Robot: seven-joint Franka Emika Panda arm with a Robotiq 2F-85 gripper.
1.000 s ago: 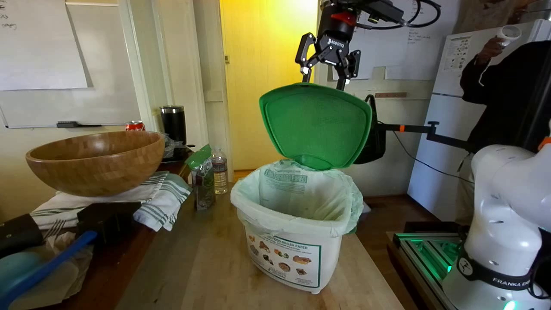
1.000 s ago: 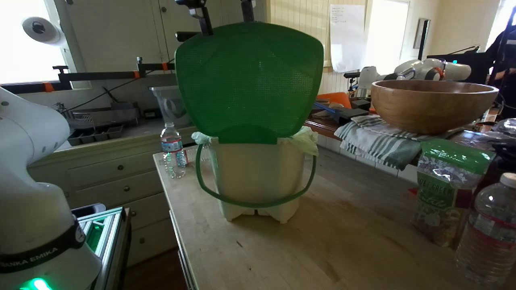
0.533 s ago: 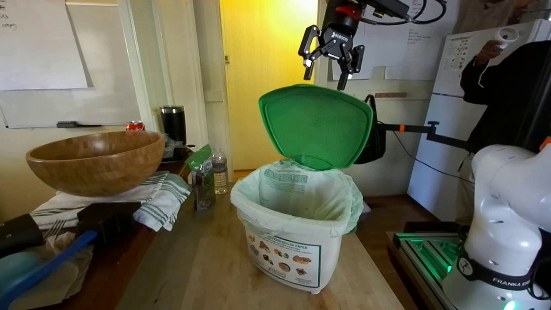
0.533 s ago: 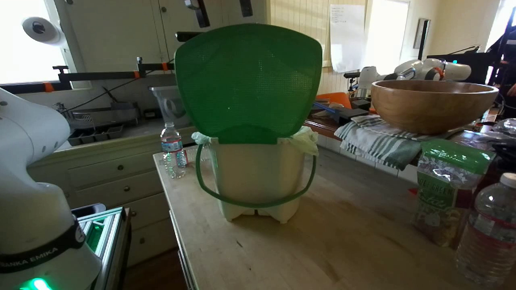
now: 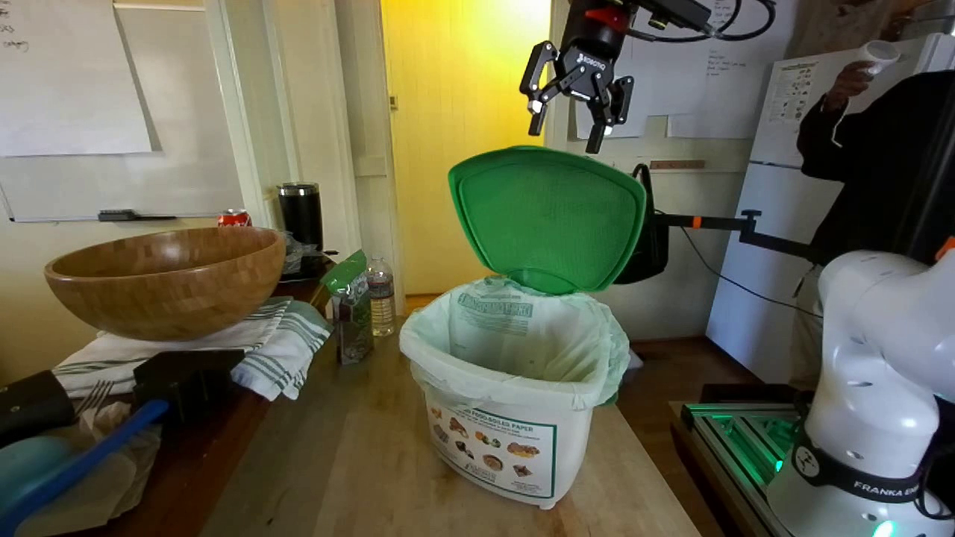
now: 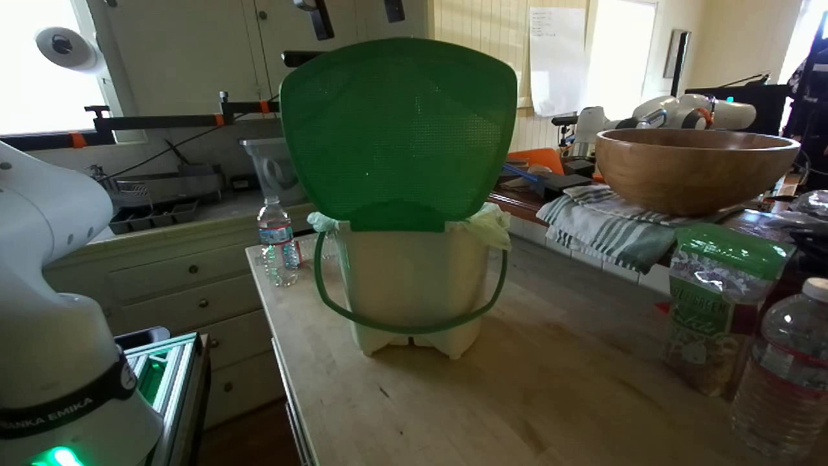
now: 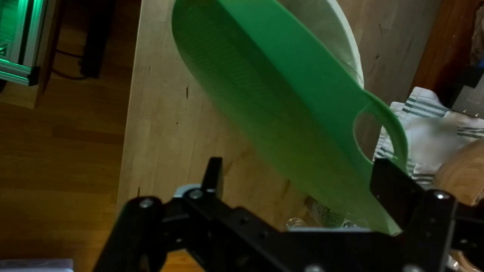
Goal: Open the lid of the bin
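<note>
The green lid (image 5: 548, 216) stands open, nearly upright at the back rim of the white bin (image 5: 496, 455). Both also show in an exterior view from behind, the lid (image 6: 400, 129) above the bin (image 6: 414, 278) with its green handle hanging down. The bin's liner is visible through the open top. My gripper (image 5: 565, 140) is open and empty just above the lid's top edge, apart from it in both exterior views. In the wrist view the open fingers (image 7: 297, 166) have the lid (image 7: 272, 94) beyond them and the bin's rim (image 7: 353, 41) partly behind the lid.
A wooden bowl (image 5: 164, 283) rests on a striped towel (image 5: 276, 358) beside the counter. A snack bag (image 5: 352, 313) and a water bottle (image 5: 381, 298) stand behind the bin. Another bottle (image 6: 278, 243) stands near the counter edge. A person (image 5: 880, 171) stands by the fridge.
My gripper has risen from the lid's top edge, where its fingertips overlapped the lid a second ago, and shifted slightly sideways. The lid stays upright, almost unmoved.
</note>
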